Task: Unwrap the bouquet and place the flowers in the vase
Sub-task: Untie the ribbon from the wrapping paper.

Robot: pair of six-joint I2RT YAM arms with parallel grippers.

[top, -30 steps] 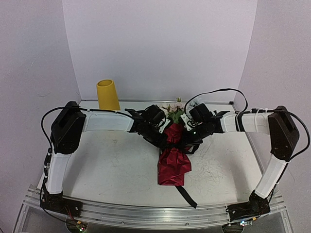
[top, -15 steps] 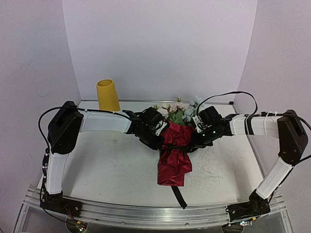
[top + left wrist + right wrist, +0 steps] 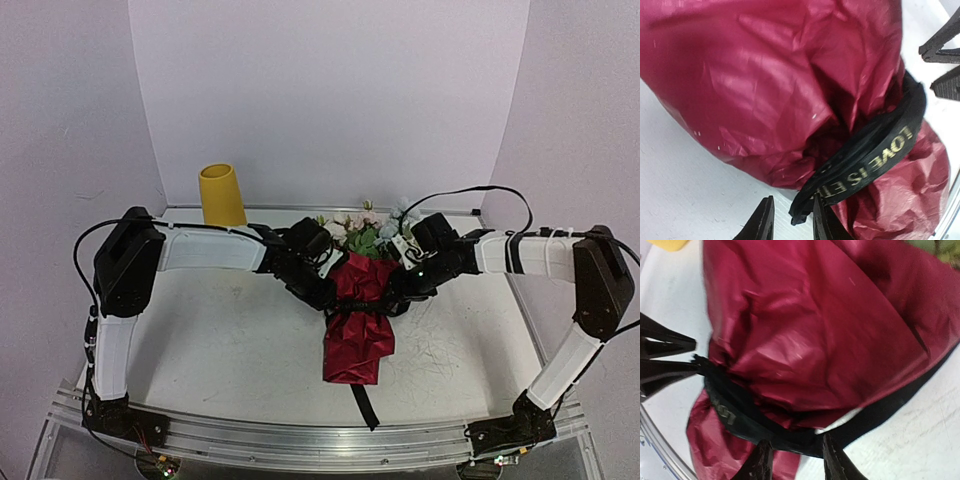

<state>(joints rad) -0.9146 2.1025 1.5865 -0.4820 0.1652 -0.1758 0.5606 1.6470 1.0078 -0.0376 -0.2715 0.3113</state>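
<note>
The bouquet [image 3: 357,320] lies mid-table in crinkled dark red paper [image 3: 765,75] [image 3: 815,330], its flowers [image 3: 365,232] pointing at the back wall. A black ribbon [image 3: 875,150] [image 3: 740,420] with gold lettering circles its waist, and a tail [image 3: 362,400] trails toward the front edge. My left gripper [image 3: 328,297] [image 3: 791,222] sits at the waist's left side, open, the loose ribbon end between its fingers. My right gripper [image 3: 393,297] [image 3: 796,460] is at the right side, open, the ribbon band crossing between its fingertips. The yellow vase [image 3: 222,196] [image 3: 667,244] stands upright at the back left.
The white table [image 3: 230,340] ends in an aluminium rail [image 3: 300,440] along the front. Pale walls close in the back and sides. A black cable [image 3: 460,190] arches above the right arm.
Both grippers have gone from shut to open. Over the second they pulled apart sideways, the paper's top spread wider, more flowers show, and the ribbon tail drew in.
</note>
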